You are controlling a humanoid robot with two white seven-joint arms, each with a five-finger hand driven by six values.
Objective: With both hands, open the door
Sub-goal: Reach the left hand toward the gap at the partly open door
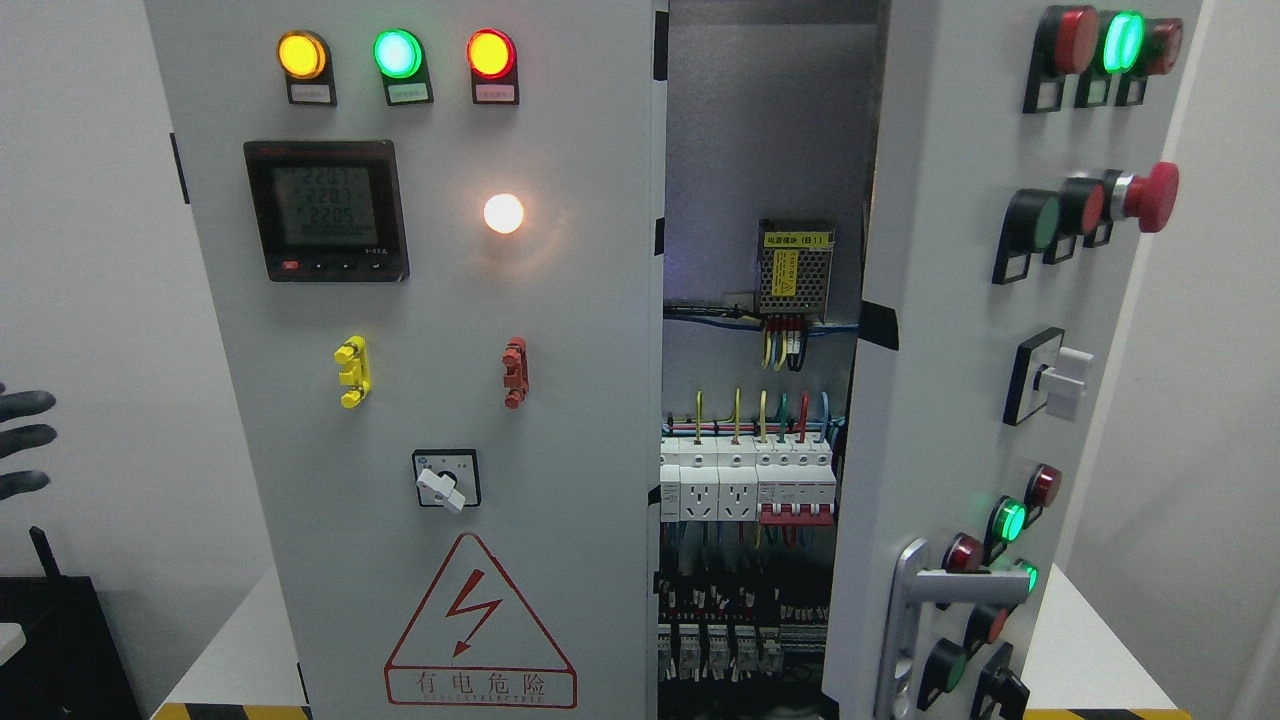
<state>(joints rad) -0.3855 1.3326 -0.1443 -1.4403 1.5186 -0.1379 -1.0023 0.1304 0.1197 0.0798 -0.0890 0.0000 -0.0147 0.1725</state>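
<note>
You had the right door [960, 400] of the cabinet already swung partly open, its edge angled toward the camera so that the gap between it and the closed left door [440, 380] showed the wiring inside: a small power supply [795, 268] high in the opening, a row of white breakers [745, 478] below it, darker terminals lower still. On the right door, the silver handle [925, 610] sat near the bottom edge, with green and red indicator lamps just beside it and a red mushroom button [1150, 197] well above. The left door carried three lit lamps across its top, a digital meter [326, 210] beneath them, a rotary switch [447, 480] lower down and the warning triangle [480, 625] near its foot. Your left hand [22, 442] showed only as three dark fingers at the frame's far left, well apart from the left door, spread and holding nothing (the rest was cut off). The cabinet stood on a white counter [1085, 640]
</note>
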